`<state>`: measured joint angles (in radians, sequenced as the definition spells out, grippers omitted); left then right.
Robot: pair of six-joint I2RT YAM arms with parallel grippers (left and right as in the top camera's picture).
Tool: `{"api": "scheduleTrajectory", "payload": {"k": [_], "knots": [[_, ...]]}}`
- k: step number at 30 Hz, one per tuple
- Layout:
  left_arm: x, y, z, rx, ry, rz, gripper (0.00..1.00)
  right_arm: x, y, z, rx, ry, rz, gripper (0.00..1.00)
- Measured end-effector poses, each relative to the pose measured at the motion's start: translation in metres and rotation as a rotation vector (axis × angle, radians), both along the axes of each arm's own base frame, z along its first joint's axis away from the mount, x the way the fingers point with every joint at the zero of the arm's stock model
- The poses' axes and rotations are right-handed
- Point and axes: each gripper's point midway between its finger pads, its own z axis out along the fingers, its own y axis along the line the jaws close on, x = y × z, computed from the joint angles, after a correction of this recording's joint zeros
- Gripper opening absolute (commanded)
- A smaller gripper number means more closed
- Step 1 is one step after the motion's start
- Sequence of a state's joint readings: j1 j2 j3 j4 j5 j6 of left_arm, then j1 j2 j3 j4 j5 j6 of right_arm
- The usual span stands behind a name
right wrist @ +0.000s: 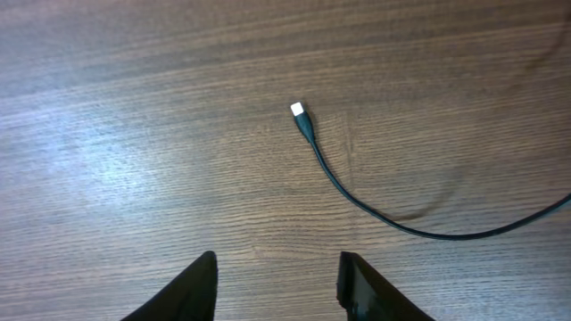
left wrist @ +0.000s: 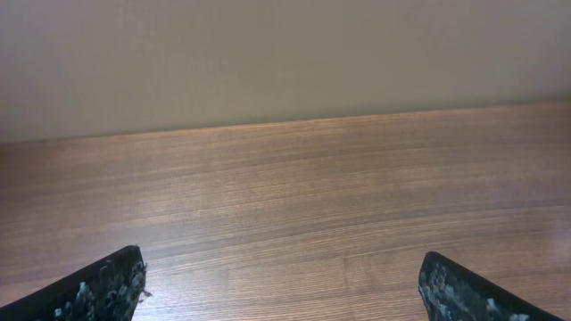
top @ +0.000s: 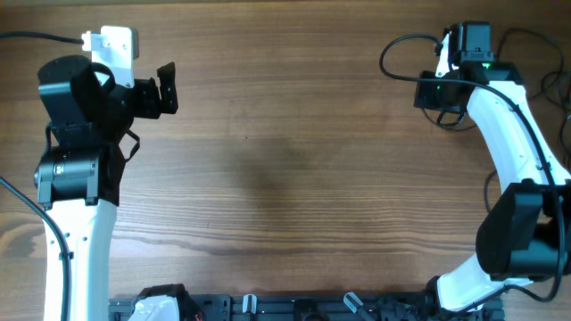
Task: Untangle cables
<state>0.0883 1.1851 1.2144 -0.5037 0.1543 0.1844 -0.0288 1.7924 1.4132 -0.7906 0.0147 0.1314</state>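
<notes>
right gripper (right wrist: 277, 290): jaws partly apart, gripping nothing, over the wooden table (right wrist: 134, 134); white-tipped black cable (right wrist: 306, 127) lies just ahead, apart from the fingers. left gripper (left wrist: 285, 294): jaws wide apart, holding nothing.

No text or label seems readable on anything.

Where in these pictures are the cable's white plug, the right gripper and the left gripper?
white plug (right wrist: 298, 109): right wrist view, its white tip.
right gripper (right wrist: 277, 259): right wrist view, midway between fingertips.
left gripper (left wrist: 281, 255): left wrist view, midway between fingertips.
</notes>
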Motion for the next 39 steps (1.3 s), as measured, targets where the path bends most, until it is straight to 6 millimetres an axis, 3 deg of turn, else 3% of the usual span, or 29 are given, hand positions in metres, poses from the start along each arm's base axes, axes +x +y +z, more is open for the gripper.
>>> {"api": "scheduleTrajectory", "payload": {"k": [6,12,19,22,39], "knots": [[0.000,0.000,-0.001,-0.003,0.003,0.001,1.00,-0.001,0.001,-0.028,0.009,0.071,0.002,0.31],[-0.001,0.000,-0.001,-0.003,0.005,0.001,1.00,0.004,0.002,-0.041,0.016,0.077,0.005,0.21],[-0.001,-0.001,-0.001,-0.005,0.005,-0.002,1.00,0.009,0.002,-0.057,0.016,0.092,0.006,0.16],[-0.001,-0.002,-0.001,-0.008,0.005,-0.009,1.00,0.013,0.002,-0.063,0.017,0.089,0.005,0.05],[-0.001,-0.005,-0.001,-0.015,0.004,-0.022,1.00,0.028,0.002,-0.077,0.015,0.055,0.006,0.05]]}}
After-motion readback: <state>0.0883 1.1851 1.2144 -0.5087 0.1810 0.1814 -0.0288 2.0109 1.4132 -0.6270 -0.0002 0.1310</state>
